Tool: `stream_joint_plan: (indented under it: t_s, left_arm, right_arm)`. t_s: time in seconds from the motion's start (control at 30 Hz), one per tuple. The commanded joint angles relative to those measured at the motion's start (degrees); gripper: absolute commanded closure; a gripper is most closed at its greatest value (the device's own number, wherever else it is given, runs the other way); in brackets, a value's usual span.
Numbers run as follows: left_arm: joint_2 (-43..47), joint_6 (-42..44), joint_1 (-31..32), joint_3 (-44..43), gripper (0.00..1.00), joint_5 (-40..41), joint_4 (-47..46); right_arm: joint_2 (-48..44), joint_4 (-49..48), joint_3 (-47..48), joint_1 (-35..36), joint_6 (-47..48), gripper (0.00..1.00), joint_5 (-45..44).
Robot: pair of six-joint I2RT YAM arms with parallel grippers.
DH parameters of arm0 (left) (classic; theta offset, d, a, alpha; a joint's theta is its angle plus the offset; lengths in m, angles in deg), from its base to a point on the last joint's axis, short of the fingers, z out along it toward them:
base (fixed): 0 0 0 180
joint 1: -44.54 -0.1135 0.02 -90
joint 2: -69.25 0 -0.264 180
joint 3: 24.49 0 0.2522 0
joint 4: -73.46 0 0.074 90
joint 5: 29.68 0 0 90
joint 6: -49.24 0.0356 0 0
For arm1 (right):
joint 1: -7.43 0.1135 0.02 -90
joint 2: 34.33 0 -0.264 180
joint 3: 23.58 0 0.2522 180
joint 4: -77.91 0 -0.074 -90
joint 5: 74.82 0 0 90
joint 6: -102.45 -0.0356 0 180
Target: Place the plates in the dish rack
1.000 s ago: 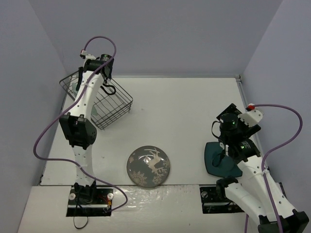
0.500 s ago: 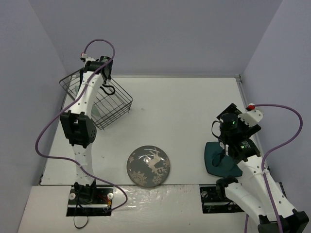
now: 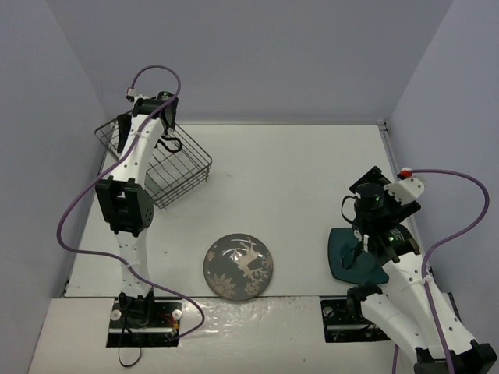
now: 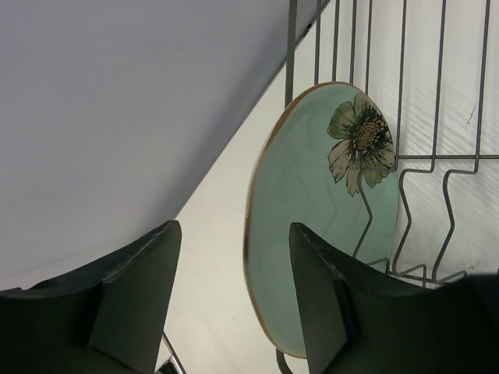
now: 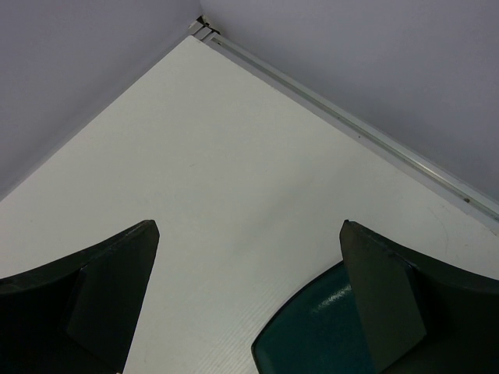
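- I see the left gripper [image 4: 232,234] released — the mint plate [image 4: 312,210] stands on edge in the dish rack [image 3: 191,167].
- Right gripper [image 5: 249,230] gapes over the teal plate [image 5: 323,331].
- Deer plate [image 3: 238,266] lies flat between the arms.

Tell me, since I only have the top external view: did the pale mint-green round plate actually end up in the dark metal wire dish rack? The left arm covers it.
Observer: Yes. The left wrist view shows the pale mint-green round plate standing on edge among the wires of the dark metal wire dish rack.
Operator: Is the left gripper clamped on it?
Observer: No, the left gripper is open, its jaws wide apart.
Operator: And the right one?
Observer: The right gripper is open too, with the edge of the dark teal rounded-square plate below it.
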Motion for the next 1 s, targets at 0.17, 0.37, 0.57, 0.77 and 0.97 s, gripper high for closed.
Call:
stream_joint_plan:
  t_s: [0.17, 0.37, 0.57, 0.77, 0.97]
  left_arm:
    - [4.2, 1.6, -0.5, -1.0, 0.33, 0.6, 0.9]
    - [11.1, 6.4, 0.1, 0.9, 0.03, -4.6, -5.9]
    - [27.9, 15.1, 2.2, 12.6, 0.03, -20.1, -23.7]
    - [45.7, 20.2, 9.7, 36.0, 0.03, -47.4, -43.9]
    - [49.8, 19.0, 24.8, 53.1, 0.03, -56.2, -55.5]
  right_arm:
    - [-0.7, -1.4, 0.7, 0.0, -1.3, 0.0, -3.4]
    - [-1.7, -1.3, 0.7, 0.0, -1.1, 0.0, -2.6]
    - [-0.6, -2.0, 0.9, 0.0, 0.2, 0.0, -0.2]
    - [2.2, -6.0, 0.6, 0.0, 3.9, 0.0, 7.6]
    - [6.8, -13.0, -0.5, 0.1, 6.9, 0.0, 22.0]
